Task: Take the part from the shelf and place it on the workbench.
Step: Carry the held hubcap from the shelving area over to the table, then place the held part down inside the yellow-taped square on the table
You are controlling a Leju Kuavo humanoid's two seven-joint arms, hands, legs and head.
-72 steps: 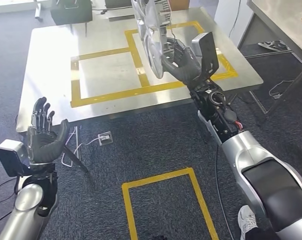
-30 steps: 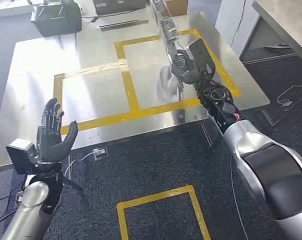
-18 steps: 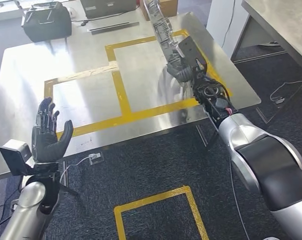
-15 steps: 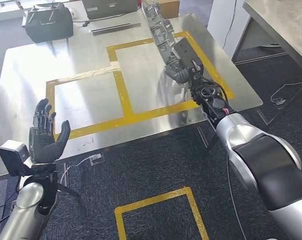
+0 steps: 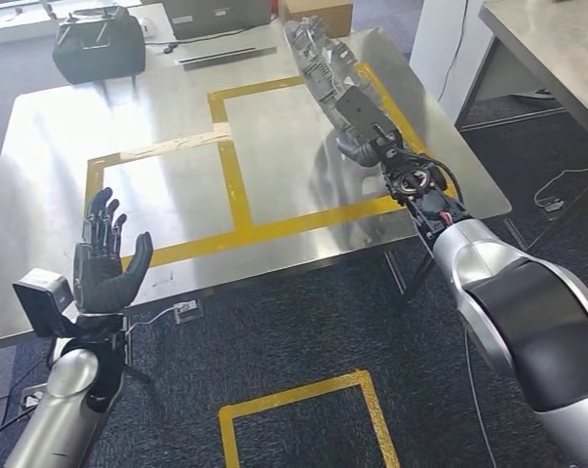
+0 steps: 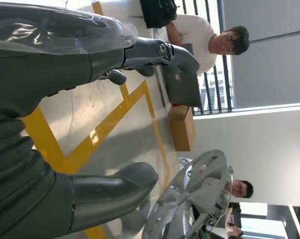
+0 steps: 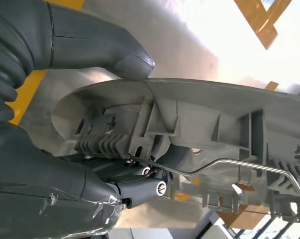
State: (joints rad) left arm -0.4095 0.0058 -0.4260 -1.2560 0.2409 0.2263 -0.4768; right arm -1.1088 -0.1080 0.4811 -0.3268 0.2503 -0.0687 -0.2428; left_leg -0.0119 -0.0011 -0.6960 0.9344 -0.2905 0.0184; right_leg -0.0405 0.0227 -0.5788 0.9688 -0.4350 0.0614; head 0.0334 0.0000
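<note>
Carpet (image 5: 297, 322) fills the lower frame of your head view, with a yellow tape outline (image 5: 305, 419) at bottom center. At lower left you see the left hand (image 5: 108, 261) raised, palm up, fingers spread and holding nothing; it sits at the near edge of the workbench (image 5: 55, 146). In your left wrist view the thumb (image 6: 110, 191) and the darker fingers (image 6: 155, 52) stand well apart with nothing between them.

From the lower right the silver right arm (image 5: 511, 302) reaches up over the bench. Its right hand (image 5: 364, 132) grips the part (image 5: 328, 63), a grey hubcap seen nearly edge-on, tilted and held above the right-hand yellow square (image 5: 305, 146) in the upper center of the frame. The part does not touch the bench. In your right wrist view the thumb (image 7: 103, 47) presses one face of the part (image 7: 201, 124) and the fingers (image 7: 141, 186) clasp its ribbed back.

Further off, at the upper left, a black bag (image 5: 99, 44) rests on the bench; a cardboard box (image 5: 316, 12) sits at top center. Your left wrist view shows 2 people (image 6: 204, 37) beyond the bench.
</note>
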